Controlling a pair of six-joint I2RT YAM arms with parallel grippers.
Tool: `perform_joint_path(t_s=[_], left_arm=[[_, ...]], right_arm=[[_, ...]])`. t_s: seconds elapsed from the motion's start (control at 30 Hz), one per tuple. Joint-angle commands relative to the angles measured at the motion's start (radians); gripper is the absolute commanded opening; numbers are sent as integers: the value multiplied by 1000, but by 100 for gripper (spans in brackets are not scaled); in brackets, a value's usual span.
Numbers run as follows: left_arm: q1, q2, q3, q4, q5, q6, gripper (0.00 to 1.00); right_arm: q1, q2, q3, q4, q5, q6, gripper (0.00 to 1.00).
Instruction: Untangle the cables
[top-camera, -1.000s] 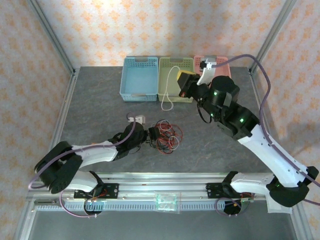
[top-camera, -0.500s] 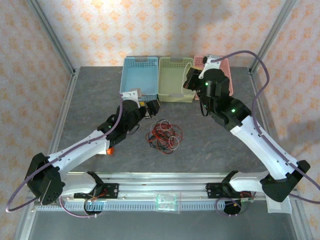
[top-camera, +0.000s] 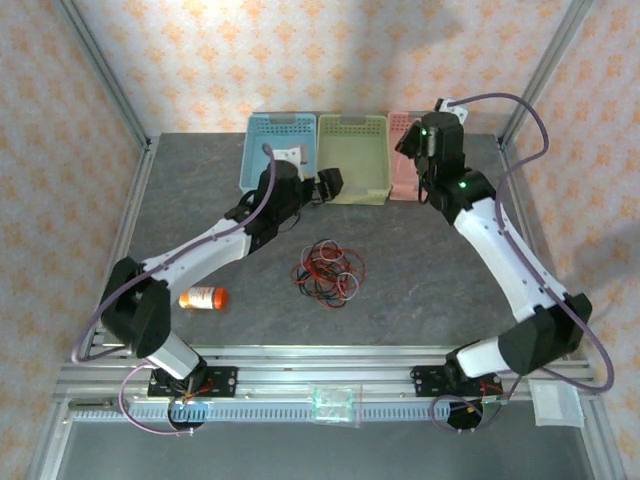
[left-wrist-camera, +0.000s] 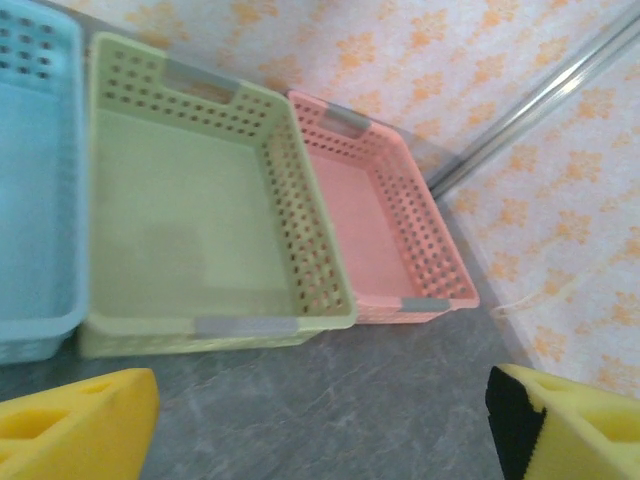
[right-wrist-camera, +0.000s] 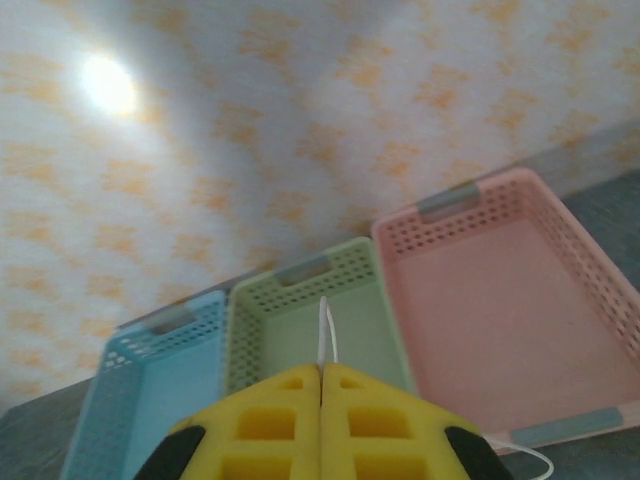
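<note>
A tangle of red and black cables (top-camera: 328, 272) lies in loose loops mid-table, with no gripper touching it. My left gripper (top-camera: 328, 185) hovers at the green basket's (top-camera: 352, 120) near edge. In the left wrist view its yellow fingers (left-wrist-camera: 80, 420) stand far apart over bare table, so the left gripper (left-wrist-camera: 322, 400) is open and holds nothing. My right gripper (top-camera: 410, 140) is raised over the pink basket (top-camera: 400, 118). In the right wrist view the right gripper (right-wrist-camera: 322, 368) is shut on the whitish cable (right-wrist-camera: 325, 335), a thin loop of it poking out past the tips.
A blue basket (top-camera: 275, 122), the green one and the pink one stand side by side along the back edge. An orange bottle (top-camera: 203, 298) lies on its side front left. Metal frame posts rise at the back corners.
My left arm swung from the tangle up to the baskets and its jaws widened. My right gripper carried the whitish cable from the green basket toward the pink one. The orange bottle came into view.
</note>
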Motion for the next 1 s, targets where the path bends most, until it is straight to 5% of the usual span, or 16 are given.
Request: perform_joint_path(t_s=[0.0, 0.5, 0.77, 0.97], left_arm=[[3, 86, 126, 19, 74, 18, 89], [-39, 571, 696, -213, 175, 67, 94], [-70, 650, 777, -274, 169, 70, 94], [-87, 610, 713, -259, 149, 67, 94]], right_arm=[[-68, 55, 58, -18, -38, 53, 0], [-236, 419, 282, -72, -91, 72, 0], [-280, 601, 429, -111, -182, 62, 0], [-280, 670, 507, -155, -201, 56, 36]])
